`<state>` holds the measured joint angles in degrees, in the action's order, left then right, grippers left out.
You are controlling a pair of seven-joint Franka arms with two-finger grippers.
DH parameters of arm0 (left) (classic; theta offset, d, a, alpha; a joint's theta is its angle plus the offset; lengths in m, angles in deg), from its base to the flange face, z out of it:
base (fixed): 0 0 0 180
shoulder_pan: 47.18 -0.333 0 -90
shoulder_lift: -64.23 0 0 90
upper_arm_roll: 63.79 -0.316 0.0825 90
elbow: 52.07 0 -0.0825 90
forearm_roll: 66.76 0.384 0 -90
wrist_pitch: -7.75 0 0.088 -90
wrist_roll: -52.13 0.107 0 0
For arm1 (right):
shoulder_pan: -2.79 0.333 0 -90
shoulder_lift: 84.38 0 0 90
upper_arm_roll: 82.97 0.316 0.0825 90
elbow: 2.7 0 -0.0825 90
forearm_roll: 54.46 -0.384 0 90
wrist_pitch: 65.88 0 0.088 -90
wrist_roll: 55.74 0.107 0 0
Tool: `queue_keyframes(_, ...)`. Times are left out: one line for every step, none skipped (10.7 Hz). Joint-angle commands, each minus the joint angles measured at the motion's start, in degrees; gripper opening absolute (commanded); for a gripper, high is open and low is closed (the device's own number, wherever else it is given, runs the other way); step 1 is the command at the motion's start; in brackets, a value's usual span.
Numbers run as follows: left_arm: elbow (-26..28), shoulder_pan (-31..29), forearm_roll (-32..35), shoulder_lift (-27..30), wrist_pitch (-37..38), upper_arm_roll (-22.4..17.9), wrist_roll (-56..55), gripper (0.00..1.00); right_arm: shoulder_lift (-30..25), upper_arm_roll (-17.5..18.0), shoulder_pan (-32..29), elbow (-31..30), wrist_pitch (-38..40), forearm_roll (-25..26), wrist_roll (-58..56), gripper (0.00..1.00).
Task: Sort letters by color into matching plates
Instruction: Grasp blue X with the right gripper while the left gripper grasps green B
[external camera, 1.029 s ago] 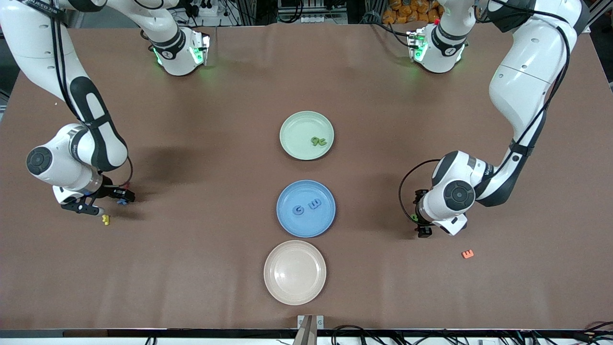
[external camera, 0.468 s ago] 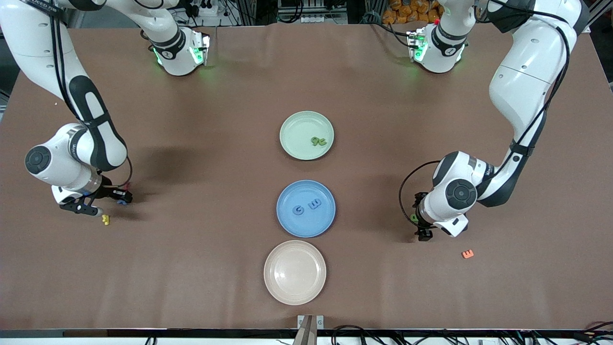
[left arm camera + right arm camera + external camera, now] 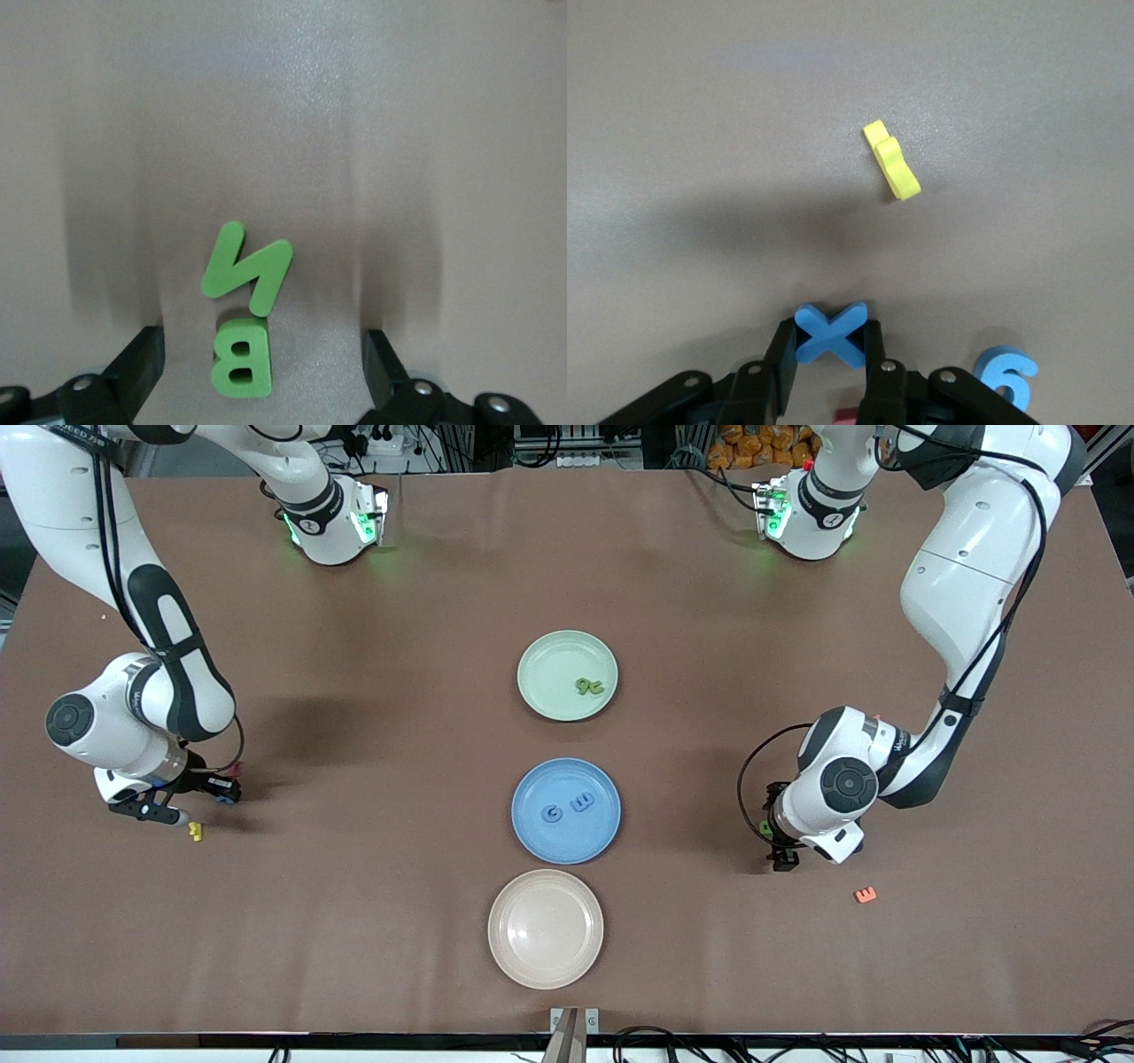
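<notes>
At the table's edge nearest the front camera sits the cream plate (image 3: 545, 928), which I must leave bare; just above it the blue plate (image 3: 565, 810) carries two blue letters and the green plate (image 3: 567, 675) two green ones. Toward my right arm's end, my right claw (image 3: 829, 354) is down at the table with its fingers pinched on a blue X (image 3: 831, 333). A blue 6 (image 3: 1005, 375) lies just beside it and a yellow letter (image 3: 891, 160) near. My grip is only on the X's lower arms, so I judge it could twist or slip out when lifted. My left claw (image 3: 261, 376) hangs wide open, holding nothing, over a green B (image 3: 241, 359) touching a green N (image 3: 245, 269); closing there could nudge the N.
</notes>
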<state>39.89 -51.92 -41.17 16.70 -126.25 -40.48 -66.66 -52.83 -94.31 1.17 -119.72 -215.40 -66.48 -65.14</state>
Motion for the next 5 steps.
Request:
queue_keyframes(-0.91, 2.0, 0.42, -0.46, -0.65, -1.42, 0.31, 0.56, -0.52, 1.31, -0.4, -0.67, -0.6, -0.81, -0.1, 0.24)
queue_keyframes(-0.91, 2.18, 0.69, -0.37, -0.65, -1.77, 0.31, 0.01, -0.52, 1.31, -0.32, -0.32, -0.51, -0.72, -0.1, 0.23)
queue_keyframes(-0.91, 2.27, 0.69, -0.37, -0.65, -1.77, 0.31, 0.0, -0.61, 1.31, -0.14, 0.2, -0.16, -0.63, -0.19, 0.23)
queue_keyframes(-0.91, 2.27, 0.6, -0.37, -0.65, -1.77, 0.31, 0.0, -0.87, 1.49, 0.12, 0.82, 0.28, -0.63, -0.1, 0.23)
queue_keyframes(-0.91, 2.27, 0.6, -0.37, -0.65, -1.77, 0.22, 0.0, -1.31, 1.75, 0.73, 1.35, 0.28, -0.63, 0.07, 0.23)
